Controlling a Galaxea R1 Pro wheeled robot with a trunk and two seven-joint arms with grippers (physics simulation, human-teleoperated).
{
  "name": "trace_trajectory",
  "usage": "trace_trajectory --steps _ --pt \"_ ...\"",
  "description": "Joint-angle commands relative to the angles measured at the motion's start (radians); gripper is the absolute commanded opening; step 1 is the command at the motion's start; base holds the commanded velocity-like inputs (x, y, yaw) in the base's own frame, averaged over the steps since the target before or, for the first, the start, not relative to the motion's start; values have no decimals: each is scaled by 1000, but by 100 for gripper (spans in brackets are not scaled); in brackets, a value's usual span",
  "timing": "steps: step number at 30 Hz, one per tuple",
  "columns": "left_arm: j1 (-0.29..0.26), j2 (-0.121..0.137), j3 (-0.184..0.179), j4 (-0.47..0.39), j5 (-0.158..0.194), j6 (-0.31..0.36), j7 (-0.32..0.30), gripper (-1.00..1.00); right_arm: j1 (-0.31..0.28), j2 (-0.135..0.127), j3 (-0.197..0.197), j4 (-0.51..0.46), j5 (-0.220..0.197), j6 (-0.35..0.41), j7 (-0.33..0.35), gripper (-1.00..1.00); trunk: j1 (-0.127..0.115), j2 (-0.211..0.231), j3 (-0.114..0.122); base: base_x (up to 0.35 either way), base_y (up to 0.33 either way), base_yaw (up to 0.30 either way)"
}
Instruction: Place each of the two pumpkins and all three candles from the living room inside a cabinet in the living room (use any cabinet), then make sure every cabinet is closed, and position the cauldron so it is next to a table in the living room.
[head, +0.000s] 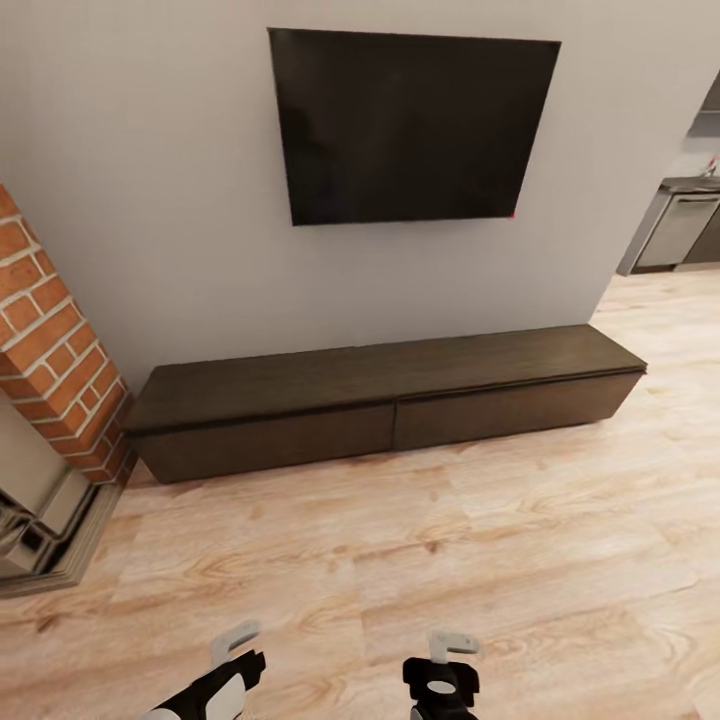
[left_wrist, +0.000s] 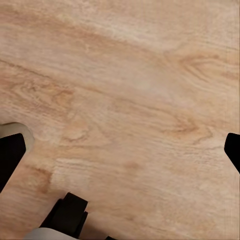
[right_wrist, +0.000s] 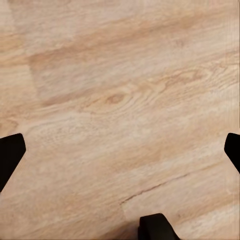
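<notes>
Ahead of both grippers, across a stretch of light plank floor (head: 400, 540), one long, low dark-brown cabinet (head: 390, 400) is seen standing against a grey wall (head: 150, 200). Two flat drawer fronts are counted on it, side by side, and both are seen shut flush, so nothing of the insides can be made out. Its top is bare. One dark television (head: 410, 125) is mounted on the wall above it.

Ahead and to the left of the left gripper (head: 232, 655), a red-brick fireplace (head: 50, 370) is set just beside the cabinet's left end (its stepped base rests on the floor). Far ahead and to the right of the right gripper (head: 447, 658), a grey kitchen unit (head: 680, 225) is glimpsed past the wall's end.

The floor between the grippers and the cabinet is seen clear of any obstacle.

Both grippers are held low over the boards, well apart from the cabinet. In each wrist view the dark fingertips (left_wrist: 11, 152) (right_wrist: 10, 150) are spread to opposite edges with only wood grain between them: both are released, nothing grasped.
</notes>
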Motion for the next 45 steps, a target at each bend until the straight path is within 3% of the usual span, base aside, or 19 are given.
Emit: trace_trajectory --steps 1,24,28,33,45 --pt "-1 -1 -7 0 9 -3 4 100 0 0 3 -1 -1 6 -9 100 0 0 0 1 0 259" --pt "0 -3 -7 0 9 2 4 100 0 0 2 -1 0 -10 -12 100 0 0 26 3 0 248" --pt "-1 -4 -7 0 9 2 4 100 0 0 2 -1 -1 -67 -9 100 0 0 30 143 -67 212" --pt "-1 -4 -7 0 9 2 4 100 0 0 2 14 -1 -109 -1 100 0 0 31 100 -55 56" --pt "-1 -4 -7 0 8 -1 4 100 1 0 1 19 -2 -116 0 100 0 0 31 105 -63 -75"
